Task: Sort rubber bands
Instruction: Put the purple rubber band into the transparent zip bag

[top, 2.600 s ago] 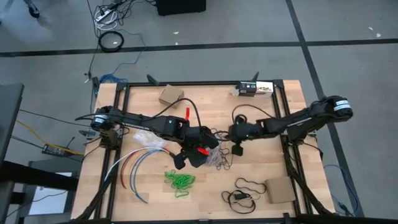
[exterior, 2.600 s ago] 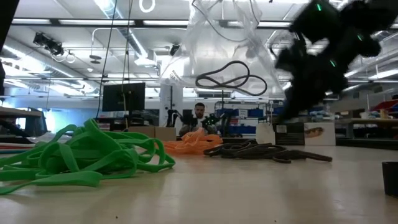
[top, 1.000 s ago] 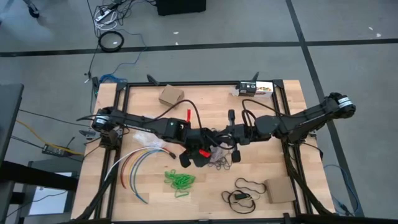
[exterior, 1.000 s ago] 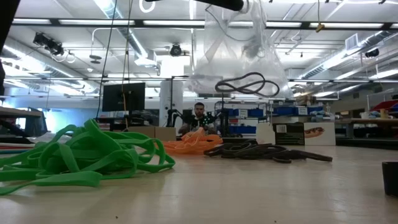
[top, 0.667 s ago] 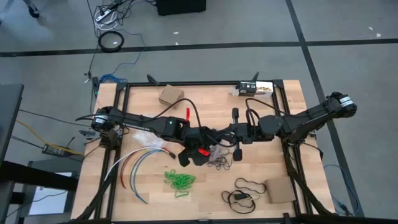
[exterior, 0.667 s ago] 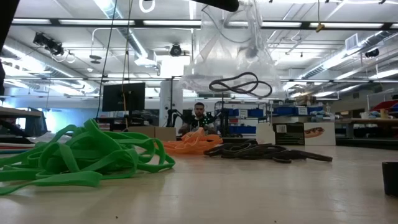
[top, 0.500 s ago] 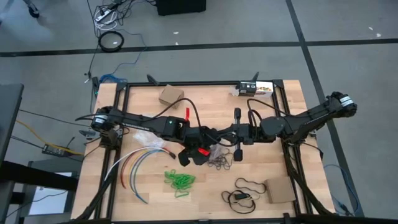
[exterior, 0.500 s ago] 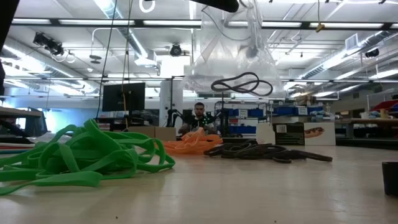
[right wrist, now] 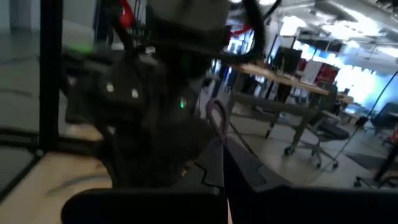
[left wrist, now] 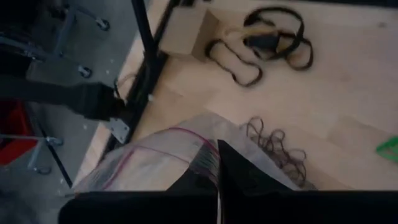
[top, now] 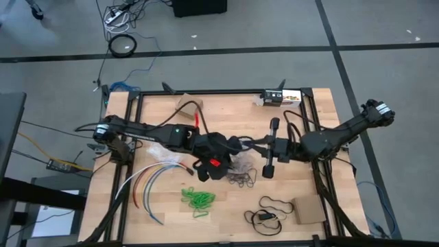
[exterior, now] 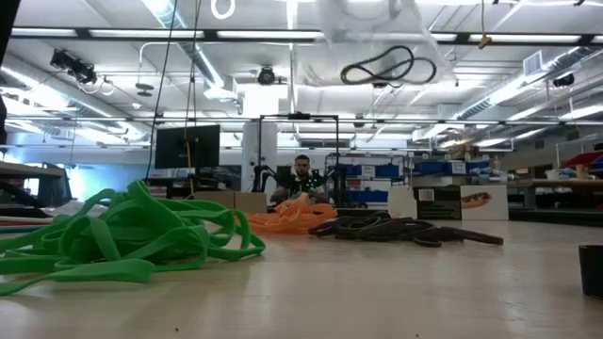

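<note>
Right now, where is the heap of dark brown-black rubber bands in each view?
High view: heap of dark brown-black rubber bands mid-table, beside the clear plastic bag.
Low view: right of centre.
Left wrist view: beside the bag's edge.
Right wrist view: not in it.
Shared landmark: bright green rubber band heap.

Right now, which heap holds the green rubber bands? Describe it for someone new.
On the wooden table, look toward the front edge, left of centre, beside the fan of curved coloured cables. The green rubber bands lie there: the only bright green tangle, apart from the dark bands nearer the middle.
</note>
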You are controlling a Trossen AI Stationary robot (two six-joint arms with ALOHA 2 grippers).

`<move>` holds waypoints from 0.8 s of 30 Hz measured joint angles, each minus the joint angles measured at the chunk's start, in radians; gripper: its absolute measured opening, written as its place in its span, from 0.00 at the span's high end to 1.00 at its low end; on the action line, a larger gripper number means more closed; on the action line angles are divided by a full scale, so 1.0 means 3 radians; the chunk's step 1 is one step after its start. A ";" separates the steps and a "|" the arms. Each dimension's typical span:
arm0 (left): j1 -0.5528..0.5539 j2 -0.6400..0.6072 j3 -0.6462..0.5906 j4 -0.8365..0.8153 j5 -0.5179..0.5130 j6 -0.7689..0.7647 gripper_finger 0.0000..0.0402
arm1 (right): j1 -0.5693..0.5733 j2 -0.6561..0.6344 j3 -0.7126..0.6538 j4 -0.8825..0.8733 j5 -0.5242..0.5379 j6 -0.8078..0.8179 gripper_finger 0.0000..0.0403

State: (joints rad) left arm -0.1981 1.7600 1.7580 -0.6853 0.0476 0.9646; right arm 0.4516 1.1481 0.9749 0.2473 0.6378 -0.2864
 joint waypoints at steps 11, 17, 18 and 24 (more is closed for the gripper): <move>-0.0003 -0.0089 -0.0001 0.0088 -0.0110 -0.0008 1.00 | -0.0101 0.0034 -0.0001 0.0346 -0.0247 -0.0096 1.00; -0.0003 -0.0213 -0.0001 0.0211 -0.0133 -0.0003 1.00 | -0.0115 0.0035 -0.0021 0.0387 -0.0320 -0.0099 1.00; -0.0003 -0.0229 -0.0001 0.0215 -0.0133 -0.0001 1.00 | -0.0128 0.0035 -0.0051 0.0445 -0.0334 -0.0101 1.00; -0.0001 -0.0241 -0.0001 0.0205 -0.0103 0.0000 1.00 | -0.0264 0.0037 -0.0330 0.1321 -0.0764 -0.0205 1.00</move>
State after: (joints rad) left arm -0.1986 1.6877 1.7576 -0.6237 0.0166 0.9648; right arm 0.3725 1.1591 0.8759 0.6436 0.4085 -0.3478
